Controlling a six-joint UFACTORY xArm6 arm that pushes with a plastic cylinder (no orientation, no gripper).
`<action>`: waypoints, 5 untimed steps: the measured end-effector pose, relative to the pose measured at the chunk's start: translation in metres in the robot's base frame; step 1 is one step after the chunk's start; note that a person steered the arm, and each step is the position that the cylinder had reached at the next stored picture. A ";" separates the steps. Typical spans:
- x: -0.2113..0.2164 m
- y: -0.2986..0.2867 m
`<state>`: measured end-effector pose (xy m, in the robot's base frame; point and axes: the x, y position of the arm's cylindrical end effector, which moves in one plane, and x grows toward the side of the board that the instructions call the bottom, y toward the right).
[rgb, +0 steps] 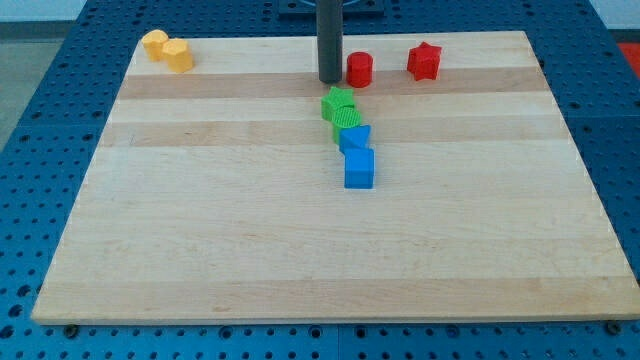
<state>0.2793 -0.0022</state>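
Note:
My tip (330, 79) rests on the wooden board near the view's top centre, at the end of the dark rod. Just to its right stands a red cylinder (359, 69), a small gap away. Directly below the tip lies a green block (338, 103), with a second green block (347, 120) touching it. Under those sit a blue block (354, 138) and a blue cube (359, 168), forming a short chain running down the board. A red star-shaped block (424, 61) sits further right near the top edge.
Two yellow blocks (167, 50) lie touching each other at the board's top left corner. The wooden board (200, 220) lies on a blue perforated table (40, 150).

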 end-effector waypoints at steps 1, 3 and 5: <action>0.000 0.018; -0.002 0.053; -0.019 0.068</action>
